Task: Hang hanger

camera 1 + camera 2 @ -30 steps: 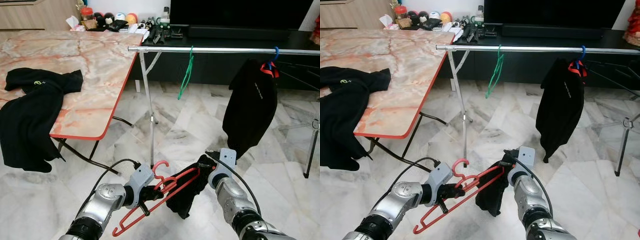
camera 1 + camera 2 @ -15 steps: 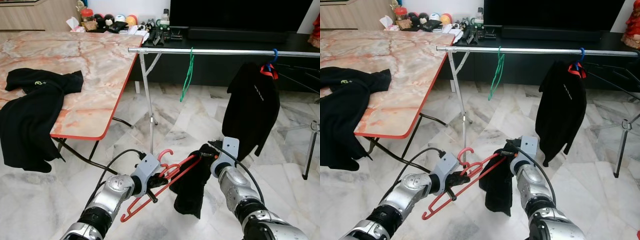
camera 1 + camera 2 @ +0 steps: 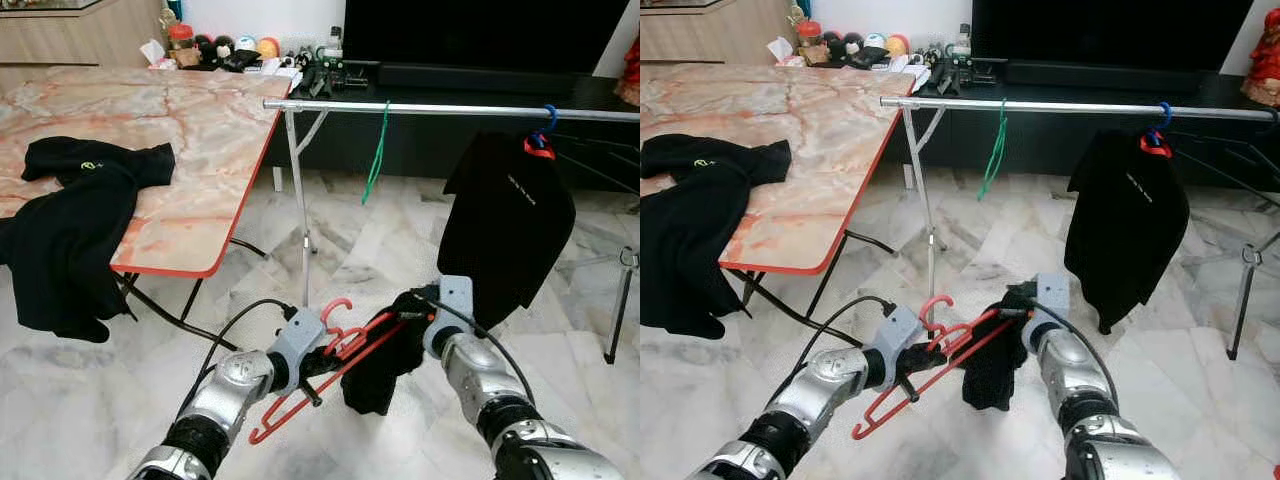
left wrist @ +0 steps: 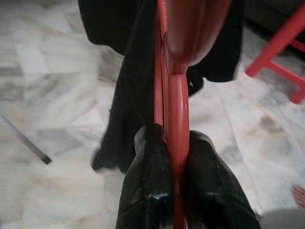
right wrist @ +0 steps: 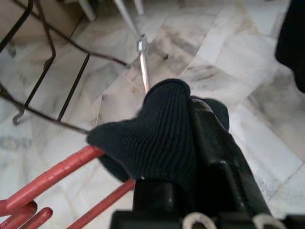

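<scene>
Left tool (image 3: 318,362) is clamped on the red hanger (image 3: 330,372) near its neck, fingers (image 4: 147,191) pinched tight on both sides of the bar in the left wrist view. Right tool (image 3: 413,312) holds the far end, where a black garment (image 3: 385,350) is bunched over the hanger arm; cloth wraps the fingers in the right wrist view, so I judge it closed on the garment, but the fingertips are buried.

Hanger sits low over the marble floor (image 3: 90,400), held between both arms, tilted, hook (image 3: 334,307) pointing up. Well below the rail (image 3: 420,106) and short of it.

Progress, my read: early to mid. Garment only partly on the hanger, hanging in a lump off one end. Left to do: lift, carry to the rail, drop the hook over it. Rail already carries a green hanger (image 3: 375,152) and a black shirt (image 3: 508,228) on a blue hook (image 3: 549,117); free span lies between them.

Another black shirt (image 3: 70,225) drapes over the near left edge of the counter (image 3: 210,130).

Hard to tell: whether the garment is properly threaded on the hanger. Rail's right end cut off by the frame.
</scene>
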You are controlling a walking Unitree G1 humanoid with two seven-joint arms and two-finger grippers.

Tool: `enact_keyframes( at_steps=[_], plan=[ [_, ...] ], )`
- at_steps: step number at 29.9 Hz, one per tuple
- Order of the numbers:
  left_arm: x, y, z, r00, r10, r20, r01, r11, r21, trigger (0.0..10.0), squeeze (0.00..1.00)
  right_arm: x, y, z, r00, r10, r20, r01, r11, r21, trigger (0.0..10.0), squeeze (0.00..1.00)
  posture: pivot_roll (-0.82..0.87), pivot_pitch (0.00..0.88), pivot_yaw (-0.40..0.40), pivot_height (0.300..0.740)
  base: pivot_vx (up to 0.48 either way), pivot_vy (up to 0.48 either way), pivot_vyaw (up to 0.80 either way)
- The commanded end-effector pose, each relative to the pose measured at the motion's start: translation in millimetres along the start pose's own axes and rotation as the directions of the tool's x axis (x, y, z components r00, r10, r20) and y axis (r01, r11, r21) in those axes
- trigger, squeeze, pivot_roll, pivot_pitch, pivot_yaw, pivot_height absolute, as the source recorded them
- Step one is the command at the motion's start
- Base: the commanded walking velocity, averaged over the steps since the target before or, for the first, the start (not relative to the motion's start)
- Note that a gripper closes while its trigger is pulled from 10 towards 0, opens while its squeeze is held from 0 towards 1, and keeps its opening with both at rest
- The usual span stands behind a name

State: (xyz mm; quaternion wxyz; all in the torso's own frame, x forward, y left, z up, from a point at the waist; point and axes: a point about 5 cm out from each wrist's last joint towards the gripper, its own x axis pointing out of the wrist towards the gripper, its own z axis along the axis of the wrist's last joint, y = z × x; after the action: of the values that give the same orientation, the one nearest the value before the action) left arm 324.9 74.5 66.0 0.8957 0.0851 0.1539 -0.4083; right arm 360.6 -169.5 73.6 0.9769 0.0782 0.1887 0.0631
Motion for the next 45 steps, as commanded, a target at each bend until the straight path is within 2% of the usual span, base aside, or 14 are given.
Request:
enact_keyframes(
  at_steps=[1, 5, 6, 9, 15, 17, 21, 24, 27, 29, 32, 37, 41, 45],
  plan=[
    [-1.0, 8.6, 4, 0.998, 0.070, 0.007, -0.070, 0.997, 0.011, 10.0, 0.00, -1.2, -5.4, 3, 0.999, -0.030, 0.012, 0.030, 1.000, 0.009, 10.0, 0.00, 0.03, 0.084, -0.012, 0.740, 0.000, 0.000, 0.00],
    [-0.8, 7.3, 1, 0.997, 0.068, -0.021, -0.067, 0.998, 0.014, 10.0, 0.00, -1.9, -6.7, 2, 0.999, -0.045, 0.021, 0.045, 0.999, 0.011, 10.0, 0.00, 0.03, 0.094, -0.009, 0.740, 0.000, 0.000, 0.00],
    [-1.2, 3.9, 0, 0.999, 0.030, -0.021, -0.029, 0.999, 0.014, 10.0, 0.00, -1.5, -2.8, 4, 0.999, -0.014, 0.036, 0.014, 1.000, -0.003, 10.0, 0.00, 0.03, 0.102, -0.006, 0.740, 0.000, 0.000, 0.00],
    [-2.3, -2.5, -3, 0.999, -0.037, -0.020, 0.037, 0.999, 0.012, 10.0, 0.00, -1.3, 11.6, 7, 0.991, 0.119, 0.067, -0.110, 0.986, -0.126, 10.0, 0.00, 0.03, 0.103, -0.005, 0.740, 0.000, 0.000, 0.00],
    [-4.0, -7.2, -6, 0.996, -0.092, -0.012, 0.092, 0.996, -0.002, 10.0, 0.00, -1.7, 16.5, 16, 0.977, 0.199, 0.074, -0.183, 0.967, -0.178, 10.0, 0.00, 0.03, 0.099, -0.003, 0.740, 0.000, 0.000, 0.00],
    [-3.9, -0.9, -2, 0.999, -0.037, 0.000, 0.037, 0.999, 0.009, 10.0, 0.00, -1.7, 17.2, 25, 0.973, 0.220, 0.077, -0.202, 0.961, -0.188, 10.0, 0.00, 0.03, 0.098, -0.002, 0.740, 0.000, 0.000, 0.00],
    [-2.8, 1.1, 2, 1.000, -0.012, 0.020, 0.012, 1.000, 0.003, 10.0, 0.00, -1.7, 17.0, 27, 0.973, 0.219, 0.067, -0.203, 0.961, -0.188, 10.0, 0.00, 0.02, 0.092, -0.001, 0.740, 0.000, 0.000, 0.00],
    [5.1, 2.3, 8, 0.996, 0.085, 0.029, -0.085, 0.996, 0.001, 10.0, 0.00, -2.4, 19.0, 24, 0.974, 0.218, 0.060, -0.203, 0.959, -0.197, 10.0, 0.00, 0.02, 0.086, 0.001, 0.740, 0.000, 0.000, 0.00],
    [9.2, 4.2, 11, 0.987, 0.161, 0.025, -0.161, 0.987, -0.016, 10.0, 0.00, -2.3, 16.5, 20, 0.982, 0.180, 0.048, -0.171, 0.972, -0.163, 10.0, 0.00, 0.02, 0.085, 0.001, 0.740, 0.000, 0.000, 0.00],
    [10.3, 4.2, 12, 0.984, 0.177, 0.021, -0.176, 0.984, -0.036, 10.0, 0.00, -2.4, 14.9, 18, 0.985, 0.167, 0.042, -0.158, 0.975, -0.153, 10.0, 0.00, 0.02, 0.085, 0.001, 0.740, 0.000, 0.000, 0.00],
    [11.8, 0.7, 11, 0.989, 0.146, 0.008, -0.146, 0.989, -0.035, 10.0, 0.00, -2.8, 13.5, 16, 0.987, 0.156, 0.035, -0.149, 0.977, -0.152, 10.0, 0.00, 0.02, 0.084, 0.003, 0.740, 0.000, 0.000, 0.00],
    [8.2, -7.7, 0, 0.997, 0.013, -0.075, -0.012, 1.000, 0.021, 10.0, 0.00, -3.1, 5.0, 20, 0.995, 0.077, 0.056, -0.070, 0.990, -0.120, 10.0, 0.00, 0.02, 0.088, 0.005, 0.740, 0.000, 0.000, 0.00],
    [2.5, 1.1, -3, 0.994, 0.060, -0.090, -0.055, 0.997, 0.057, 10.0, 0.00, -4.0, -7.7, 18, 0.999, -0.017, 0.041, 0.021, 0.995, -0.096, 10.0, 0.00, 0.03, 0.091, 0.004, 0.740, 0.000, 0.000, 0.00],
    [-1.1, 9.0, -2, 0.992, 0.106, -0.074, -0.103, 0.994, 0.042, 10.0, 0.00, -3.4, -1.6, 17, 0.999, 0.021, 0.032, -0.019, 0.996, -0.082, 10.0, 0.00, 0.04, 0.097, 0.003, 0.740, 0.000, 0.000, 0.00]
  ],
)
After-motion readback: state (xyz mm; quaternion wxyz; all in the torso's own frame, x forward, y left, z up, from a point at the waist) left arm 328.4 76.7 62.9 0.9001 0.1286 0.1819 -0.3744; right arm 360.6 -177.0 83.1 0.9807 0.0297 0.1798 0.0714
